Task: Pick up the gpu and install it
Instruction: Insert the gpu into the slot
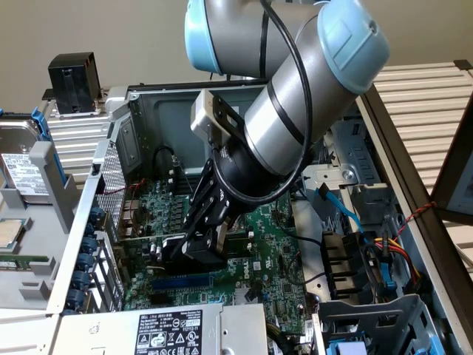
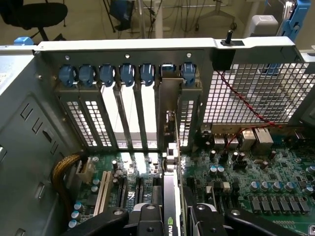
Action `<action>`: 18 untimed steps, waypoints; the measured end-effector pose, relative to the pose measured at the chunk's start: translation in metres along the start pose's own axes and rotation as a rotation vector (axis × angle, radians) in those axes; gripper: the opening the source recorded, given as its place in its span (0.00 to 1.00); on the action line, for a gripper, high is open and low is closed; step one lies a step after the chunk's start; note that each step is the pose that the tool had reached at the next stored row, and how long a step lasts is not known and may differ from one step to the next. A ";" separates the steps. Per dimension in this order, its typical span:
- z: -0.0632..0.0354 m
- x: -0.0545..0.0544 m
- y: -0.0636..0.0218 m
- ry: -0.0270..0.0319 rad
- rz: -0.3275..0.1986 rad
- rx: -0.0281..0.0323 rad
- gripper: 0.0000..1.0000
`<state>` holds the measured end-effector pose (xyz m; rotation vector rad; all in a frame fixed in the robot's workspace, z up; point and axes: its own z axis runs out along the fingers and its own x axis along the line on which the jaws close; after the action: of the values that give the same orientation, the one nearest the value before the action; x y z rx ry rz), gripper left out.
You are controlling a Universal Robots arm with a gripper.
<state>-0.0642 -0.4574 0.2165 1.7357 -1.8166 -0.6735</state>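
GPU [image 1: 191, 257] pinched by the gripper [image 1: 203, 248], standing on edge on the motherboard [image 1: 277, 237] inside the open computer case [image 1: 81, 214].
In the exterior view, from its left: the case's rear wall with blue clips, then the black gripper pointing down over the middle of the motherboard, then a blue cable [image 1: 341, 208] by the drive cage at the case's far side. In the wrist view the fingers [image 2: 147, 221] press on both flat sides of the card [image 2: 170, 194]. Its metal bracket [image 2: 170, 110] stands against the case's rear wall, in the slot opening second from the perforated panel [image 2: 246, 93]. A red wire [image 2: 241, 110] crosses that panel.
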 end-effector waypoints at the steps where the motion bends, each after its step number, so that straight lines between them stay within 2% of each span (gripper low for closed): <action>1: 0.0000 0.000 0.0000 0.0000 0.000 0.0000 0.27; 3: 0.0003 0.000 -0.0002 -0.0014 -0.001 0.0000 0.27; 5: 0.0005 0.000 -0.0003 -0.0071 -0.006 -0.0001 0.27; 6: 0.0005 0.000 -0.0004 -0.0077 -0.007 -0.0001 0.27; 9: 0.0005 0.000 -0.0005 -0.0072 -0.007 -0.0015 0.27; 13: -0.0021 0.003 -0.0047 -0.0083 -0.008 -0.0103 0.27; 15: -0.0044 0.003 -0.0075 -0.0087 -0.009 -0.0104 0.27; 18: -0.0044 0.003 -0.0073 -0.0087 -0.009 -0.0122 0.27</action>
<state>-0.0559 -0.4609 0.2149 1.7361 -1.8082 -0.6952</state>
